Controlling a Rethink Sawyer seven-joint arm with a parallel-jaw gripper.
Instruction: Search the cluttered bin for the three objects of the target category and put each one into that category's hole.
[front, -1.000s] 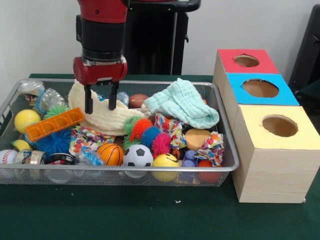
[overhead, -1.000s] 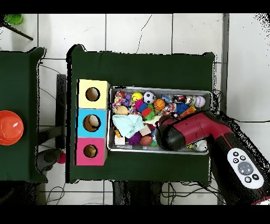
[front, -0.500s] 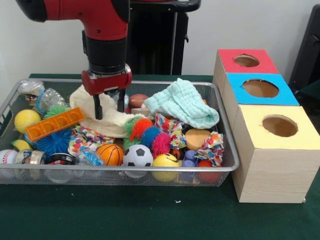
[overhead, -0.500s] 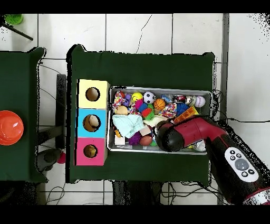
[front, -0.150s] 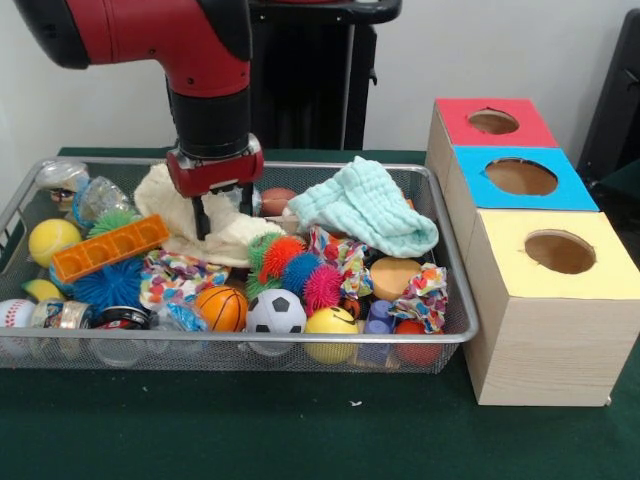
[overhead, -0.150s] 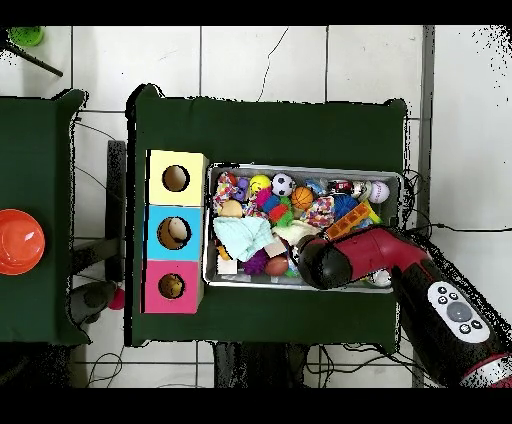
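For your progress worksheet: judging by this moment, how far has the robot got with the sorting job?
Done: little shows; the overhead view shows something pale inside the blue box's hole. In hand: the gripper is down in the cream cloth, grasp unclear. Left: the bin is full.

**Colours in my bin**

My arm (front, -0.150s: 170, 40) is red and black, my claw (front, -0.150s: 222, 212) red-bodied with black fingers. Below it lies a cream cloth (front, -0.150s: 190, 225); to its right, a mint green cloth (front, -0.150s: 370, 205). Near the front sit an orange basketball (front, -0.150s: 220, 308), a black-and-white soccer ball (front, -0.150s: 275, 312) and a yellow ball (front, -0.150s: 332, 325). The boxes are topped red (front, -0.150s: 490, 122), blue (front, -0.150s: 520, 178) and yellow (front, -0.150s: 555, 252). The bench (front, -0.150s: 250, 430) is dark green.
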